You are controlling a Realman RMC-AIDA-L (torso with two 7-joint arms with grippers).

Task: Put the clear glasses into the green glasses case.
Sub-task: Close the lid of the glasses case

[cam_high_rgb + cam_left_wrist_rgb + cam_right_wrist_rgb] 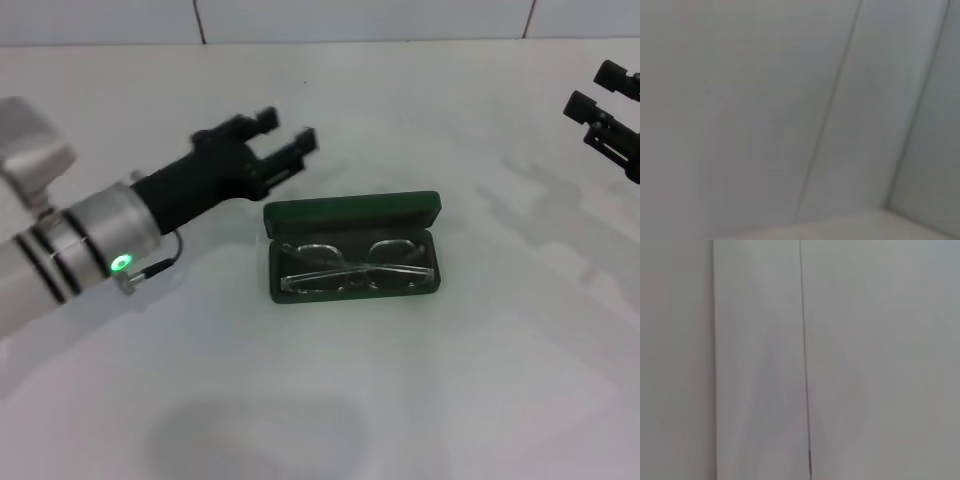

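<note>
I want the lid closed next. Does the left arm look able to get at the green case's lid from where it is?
Probably yes. The left gripper, fingers open, hangs just behind-left of the green glasses case, nothing between them. The clear glasses lie inside.

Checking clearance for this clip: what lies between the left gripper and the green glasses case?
Nothing: in the head view, only bare white table separates the open left gripper from the green glasses case, which holds the clear glasses.
</note>
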